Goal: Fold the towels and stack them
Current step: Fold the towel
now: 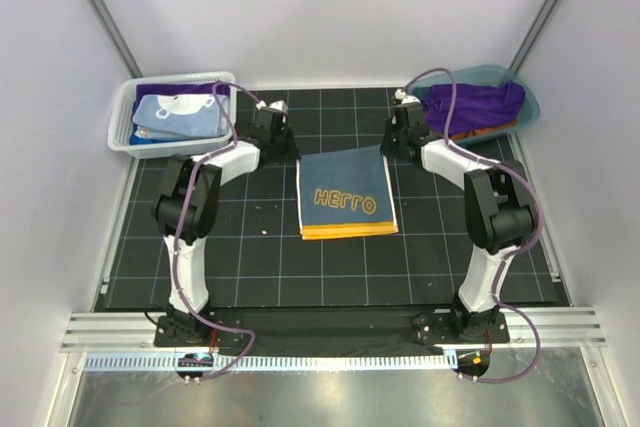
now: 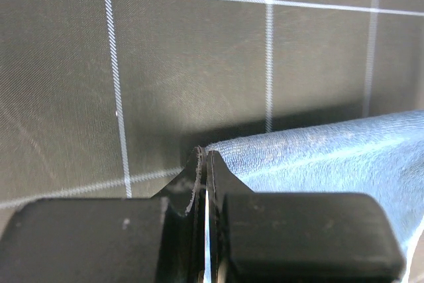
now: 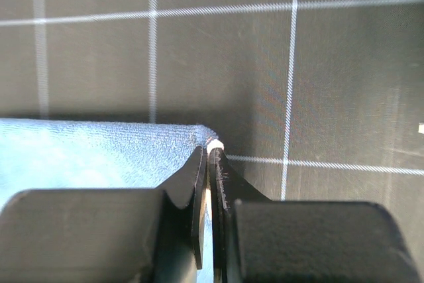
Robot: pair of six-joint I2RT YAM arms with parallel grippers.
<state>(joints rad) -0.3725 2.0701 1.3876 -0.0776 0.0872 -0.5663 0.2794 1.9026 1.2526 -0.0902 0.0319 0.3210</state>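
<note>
From above, the two wrists are beside the far corners of the navy towel [image 1: 345,195], with both sets of fingertips in sight; at the left gripper [image 2: 203,157] the pinched corner disappears between the fingers and the cloth runs off the right edge; at the right gripper [image 3: 207,150] it runs off the left edge. The white print on the light blue towel [image 1: 178,115] in the mesh basket [image 1: 118,127] is too small to read; what lies under the purple towel [image 1: 482,104] in the teal tub [image 1: 530,112] is an orange cloth.

- Top external: high behind the arm bases [image 1: 185,325], looking down on the whole gridded mat [image 1: 250,242].
- Wrist views: close over that mat, each sharing one blue towel [image 1: 345,197] corner.
</note>
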